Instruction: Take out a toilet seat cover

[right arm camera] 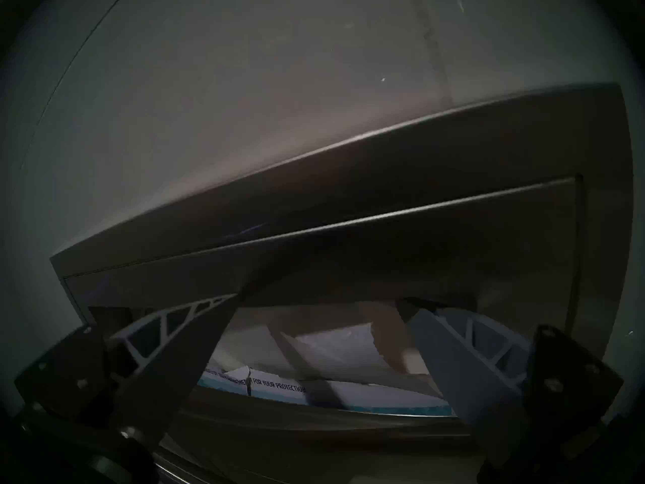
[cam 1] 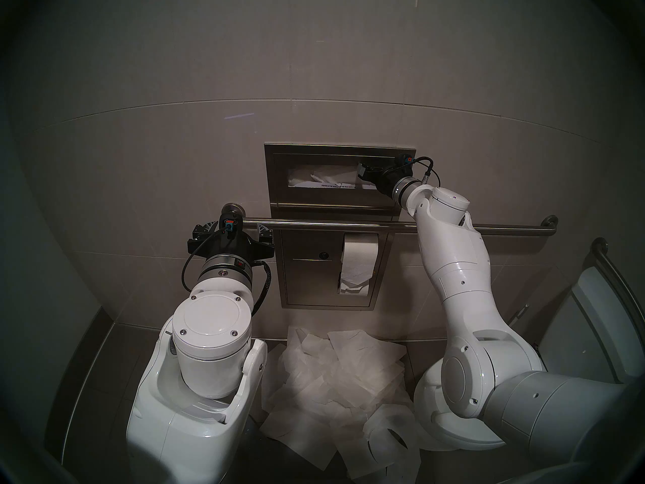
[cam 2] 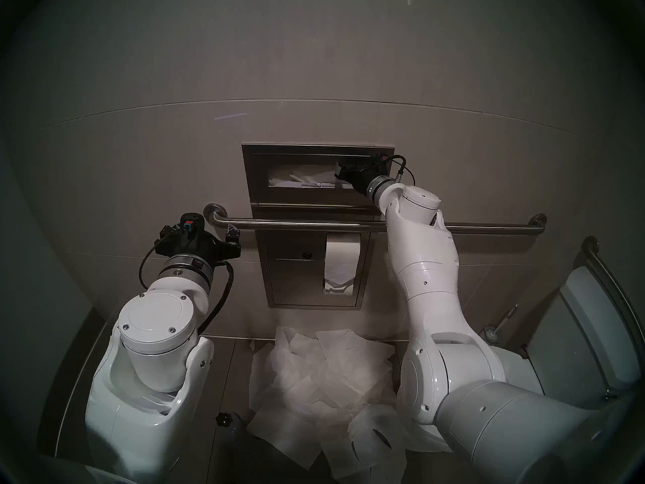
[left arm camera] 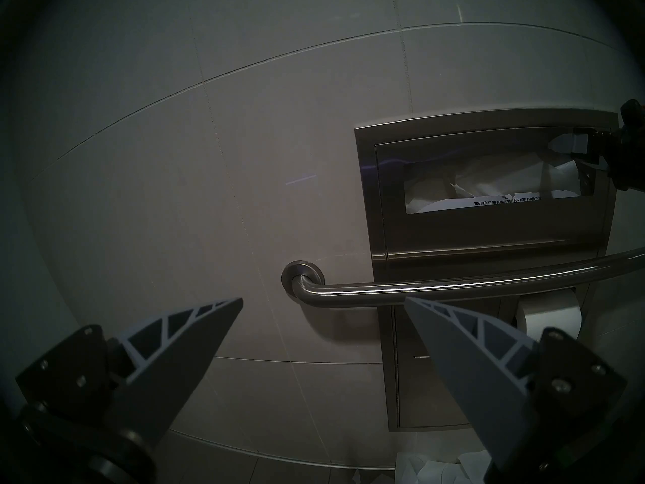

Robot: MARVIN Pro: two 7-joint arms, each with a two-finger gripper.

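A steel wall dispenser (cam 1: 335,198) has a wide slot showing crinkled white toilet seat covers (cam 1: 324,176), also seen in the head right view (cam 2: 303,177), the left wrist view (left arm camera: 488,183) and the right wrist view (right arm camera: 331,343). My right gripper (cam 1: 361,170) is at the slot's right end, open, with nothing between its fingers (right arm camera: 453,361). Its tips are at the slot's upper edge. My left gripper (cam 1: 234,228) is open and empty, left of the dispenser, by the left end of the grab bar (left arm camera: 453,286).
The steel grab bar (cam 1: 349,225) runs across the wall below the slot. A toilet-paper roll (cam 1: 359,259) hangs in the lower panel. Several loose seat covers (cam 1: 342,385) lie piled on the floor. A toilet (cam 1: 593,333) stands at the right, with a brush (cam 2: 495,328) beside it.
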